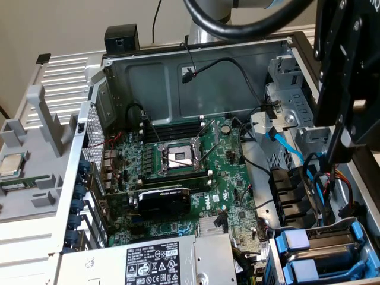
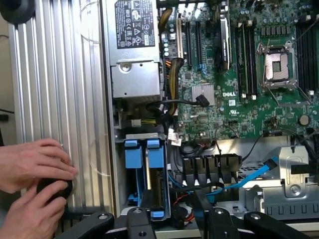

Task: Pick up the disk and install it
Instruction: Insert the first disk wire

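The open computer case (image 1: 178, 77) lies on its side, with a ribbed grey panel (image 2: 55, 74) along its outer long edge. The motherboard (image 1: 237, 178) covers the case floor, the bare processor socket (image 1: 178, 155) near its middle. The grey power supply (image 1: 196, 255) fills the corner by the ribbed panel.

The gripper (image 2: 177, 220) hovers over the opposite corner on that same edge, where the drive cage sits. Its jaws stand partly apart with nothing between them; cables show through the gap.

The disk (image 1: 332, 236) is slotted in that cage. Its long axis runs along the case's long edge, and its blue handle end points toward the power supply. From the wrist view it is seen edge-on, and its label face is hidden. A second blue carrier (image 1: 306, 272) lies just beside it, on the side nearer the ribbed panel.

On the motherboard side, a row of black cable plugs (image 2: 209, 167) and a blue data cable (image 2: 249, 178) crowd close to the cage. Yellow and black wires run from the power supply toward the handle ends.

The disk's far end lies just beside one finger (image 2: 137, 221), below the gripper and apart from it.

A person's hands (image 2: 32, 167) rest on a dark rounded object (image 2: 56, 187) at the ribbed panel's outer edge.
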Robot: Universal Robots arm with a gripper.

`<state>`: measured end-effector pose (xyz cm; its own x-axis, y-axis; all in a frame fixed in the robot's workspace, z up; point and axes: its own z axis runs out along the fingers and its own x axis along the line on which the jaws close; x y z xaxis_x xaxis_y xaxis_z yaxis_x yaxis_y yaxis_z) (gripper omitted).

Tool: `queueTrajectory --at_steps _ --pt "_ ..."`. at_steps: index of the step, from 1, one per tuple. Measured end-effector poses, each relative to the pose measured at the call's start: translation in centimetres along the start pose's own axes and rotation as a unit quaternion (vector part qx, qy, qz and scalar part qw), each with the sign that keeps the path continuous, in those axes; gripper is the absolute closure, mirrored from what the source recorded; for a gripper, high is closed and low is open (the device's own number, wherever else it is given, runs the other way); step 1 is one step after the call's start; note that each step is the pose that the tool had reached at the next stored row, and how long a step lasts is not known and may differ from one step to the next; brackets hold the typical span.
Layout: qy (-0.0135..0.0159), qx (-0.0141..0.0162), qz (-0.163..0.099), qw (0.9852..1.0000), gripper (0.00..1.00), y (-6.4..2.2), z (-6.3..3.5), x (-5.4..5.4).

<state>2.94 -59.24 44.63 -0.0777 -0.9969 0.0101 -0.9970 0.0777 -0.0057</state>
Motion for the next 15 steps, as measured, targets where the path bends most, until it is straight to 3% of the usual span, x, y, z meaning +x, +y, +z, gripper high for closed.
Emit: queueTrajectory --at_steps 4,7,15 --pt "0.0002 0.0000 0.001 1.0000 0.53 0.01 0.00 -0.04" --pt "0.0004 0.0000 0.004 1.0000 0.41 -0.08 0.01 -0.08" --pt "0.0004 0.0015 0.024 0.9997 0.41 -0.72 0.02 -0.21"
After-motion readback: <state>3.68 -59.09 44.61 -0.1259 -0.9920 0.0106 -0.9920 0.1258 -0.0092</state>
